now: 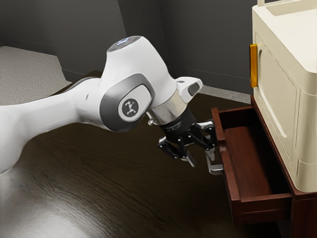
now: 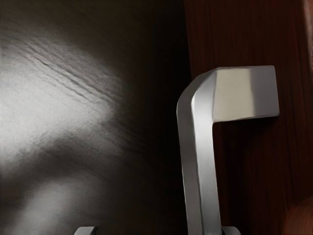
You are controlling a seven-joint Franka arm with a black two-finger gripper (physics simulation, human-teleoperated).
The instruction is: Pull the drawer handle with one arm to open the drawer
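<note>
The gripper (image 1: 202, 159) is spread wide and grasps nothing, the silver handle (image 1: 215, 169) between its parted fingers (image 2: 231, 230), right beside or against the one on the drawer-front side, while the drawer (image 1: 251, 163) stands pulled out from the reddish-brown cabinet (image 1: 303, 215)

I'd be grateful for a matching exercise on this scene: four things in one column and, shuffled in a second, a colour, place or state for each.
Things
1. Drawer
2. Handle
3. Gripper
4. Orange strip

Descriptions
A. Black, with its fingers apart
B. Upright on the cream cabinet
C. Red-brown and pulled out
D. Silver, on a red-brown front

Right pairs: 1-C, 2-D, 3-A, 4-B
</note>
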